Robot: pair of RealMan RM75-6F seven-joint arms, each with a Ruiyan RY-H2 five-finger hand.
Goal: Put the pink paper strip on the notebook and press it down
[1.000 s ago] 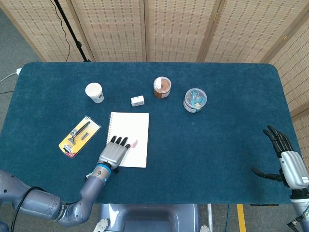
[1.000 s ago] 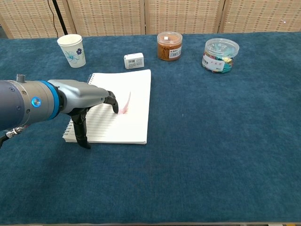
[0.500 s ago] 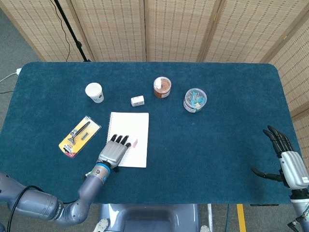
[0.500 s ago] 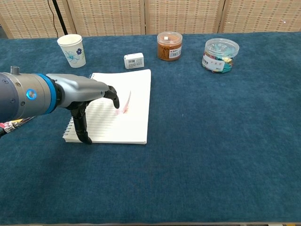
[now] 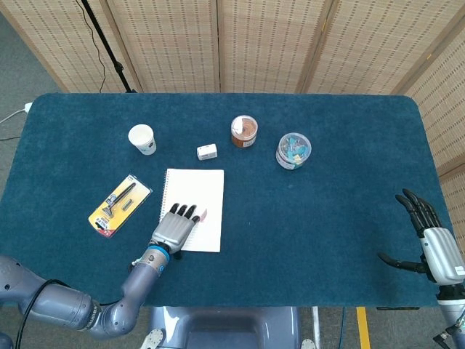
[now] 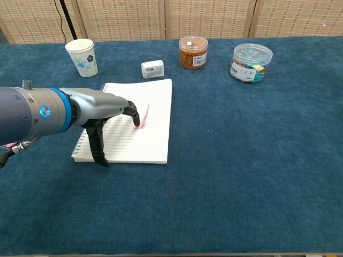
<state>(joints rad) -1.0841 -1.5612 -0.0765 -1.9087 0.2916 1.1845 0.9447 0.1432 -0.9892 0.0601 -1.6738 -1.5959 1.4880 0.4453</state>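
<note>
A white spiral notebook (image 5: 200, 190) (image 6: 153, 140) lies open on the blue table. The pink paper strip (image 5: 203, 214) (image 6: 143, 117) sits on its right half, one end curling up. My left hand (image 5: 174, 226) (image 6: 102, 115) lies flat over the notebook with its fingers spread, and only the index fingertip is close beside the strip. Its thumb points down to the notebook's near edge. My right hand (image 5: 430, 241) hovers open at the table's far right edge, holding nothing; only the head view shows it.
A paper cup (image 5: 143, 139) (image 6: 82, 57), a small white box (image 5: 207, 151) (image 6: 152, 69), a brown-lidded jar (image 5: 244, 131) (image 6: 193, 52) and a clear tub of clips (image 5: 293, 150) (image 6: 251, 62) stand behind the notebook. A yellow packaged tool (image 5: 120, 205) lies left of it.
My left hand shifted slightly right along the notebook, fingertips moving closer to the pink strip. The right hand has not moved.
</note>
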